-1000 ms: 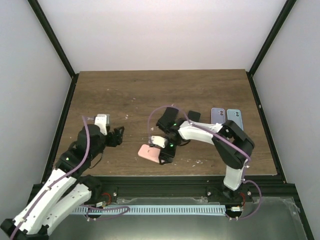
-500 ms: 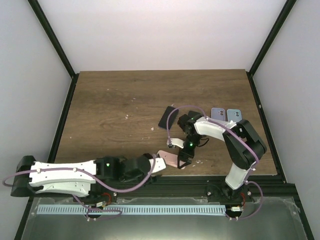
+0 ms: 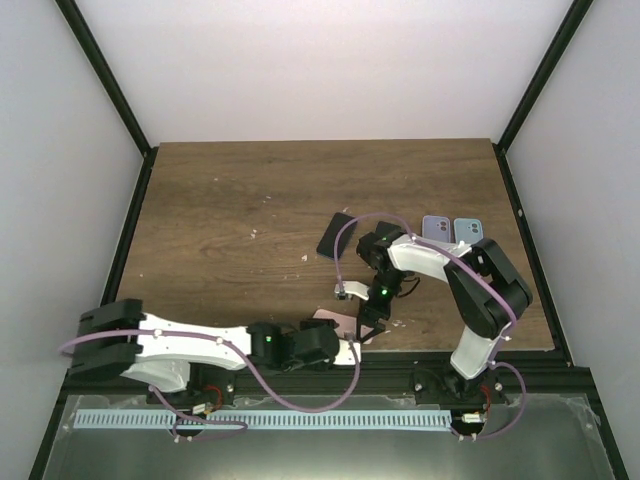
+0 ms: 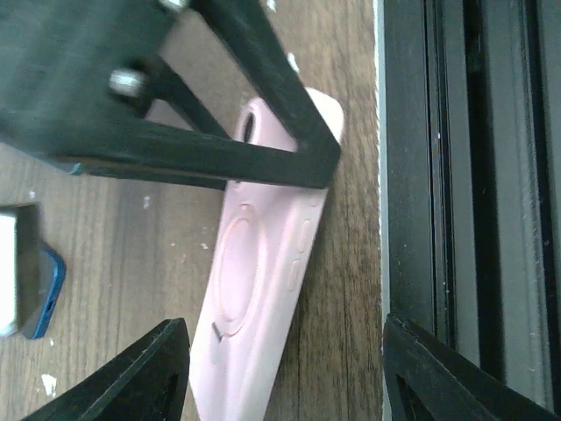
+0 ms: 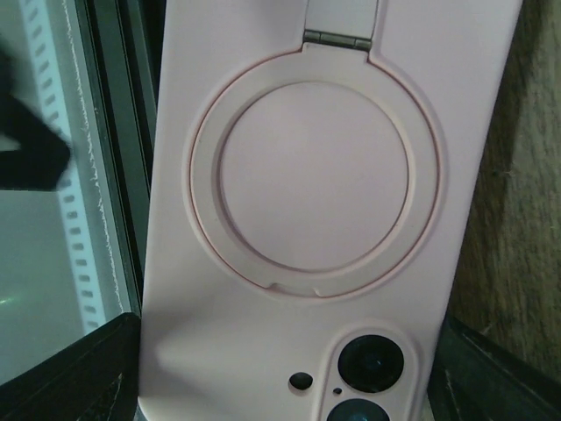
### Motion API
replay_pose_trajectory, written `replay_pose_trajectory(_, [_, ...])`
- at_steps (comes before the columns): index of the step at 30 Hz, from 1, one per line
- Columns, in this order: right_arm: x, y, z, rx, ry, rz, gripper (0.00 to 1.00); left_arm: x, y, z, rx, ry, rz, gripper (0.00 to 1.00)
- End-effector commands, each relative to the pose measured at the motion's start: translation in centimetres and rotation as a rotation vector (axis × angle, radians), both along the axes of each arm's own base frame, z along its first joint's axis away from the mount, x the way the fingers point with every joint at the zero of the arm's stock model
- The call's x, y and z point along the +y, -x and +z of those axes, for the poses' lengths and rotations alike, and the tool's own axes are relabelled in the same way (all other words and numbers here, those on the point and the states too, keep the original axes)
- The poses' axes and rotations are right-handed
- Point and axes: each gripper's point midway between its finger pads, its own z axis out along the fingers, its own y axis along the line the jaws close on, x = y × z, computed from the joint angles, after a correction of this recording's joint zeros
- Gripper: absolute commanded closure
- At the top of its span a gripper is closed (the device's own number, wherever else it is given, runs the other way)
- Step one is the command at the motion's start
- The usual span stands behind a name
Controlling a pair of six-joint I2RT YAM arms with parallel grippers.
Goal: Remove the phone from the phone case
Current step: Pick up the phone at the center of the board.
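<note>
A pink phone case (image 5: 316, 175), matte and with a round fold-out ring on its back, is held tilted, back-up, by the right arm's fingers over the brown wooden worktop (image 3: 220, 200), close to the near edge and just beside the black frame rail (image 4: 456, 175). The phone (image 5: 368, 364) sits inside it: its dark camera lenses show through the cut-out at one end of the case.

The right arm's fingers (image 5: 70, 377) come down over the case from above. They are spread wide, one against each long edge, and the case fills the whole space between them. They are clamped on it.

The left arm lies stretched along the near edge of the worktop, reaching to the case from the left. The left arm's fingers (image 4: 158, 377) stand well apart on either side of the case's other end. One is just beside its long edge and the other is off over the frame rail, so they are not closed on anything.

Farther back on the worktop, a black phone (image 3: 335, 235) lies flat on its own. A lilac phone (image 3: 437, 230) and a light blue phone (image 3: 467, 230) lie side by side towards the right, well apart from the pink case.
</note>
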Motion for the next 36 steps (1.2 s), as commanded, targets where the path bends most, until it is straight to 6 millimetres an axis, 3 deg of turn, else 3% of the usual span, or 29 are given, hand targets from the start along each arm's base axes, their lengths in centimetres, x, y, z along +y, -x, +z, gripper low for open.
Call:
replay_pose_trajectory(1, [0.4,0.8,0.7,0.058,-0.039,-0.001,0.34,-2.1,-0.7,-1.2,-0.095,-0.059,-0.066,0.40])
replay_pose_trajectory(9, [0.6,1.0,0.7,0.081,-0.043,-0.012,0.34,-3.5,-1.9,-3.7,-0.183,-0.111,-0.066,0.47])
replay_pose_trajectory(17, [0.6,1.1,0.7,0.095,-0.041,-0.014,0.34,-4.3,-2.1,-5.1,-0.191,-0.135,-0.070,0.72])
replay_pose_trajectory(24, [0.8,1.0,1.7,0.080,-0.064,-0.015,0.31,-4.6,-2.2,-3.9,-0.194,-0.101,-0.059,0.90])
replay_pose_trajectory(29, [1.2,-0.3,4.9,-0.016,-0.118,-0.028,0.14,-4.1,-2.7,-0.9,-0.177,-0.010,0.011,0.93])
replay_pose_trajectory(31, [1.5,-1.3,6.9,-0.065,-0.154,-0.045,0.01,-3.5,-2.9,0.4,-0.155,0.037,0.054,0.93])
replay_pose_trajectory(36, [2.1,-4.8,14.1,-0.220,-0.297,-0.106,0.00,-1.5,-3.3,3.9,-0.066,0.175,0.187,0.93])
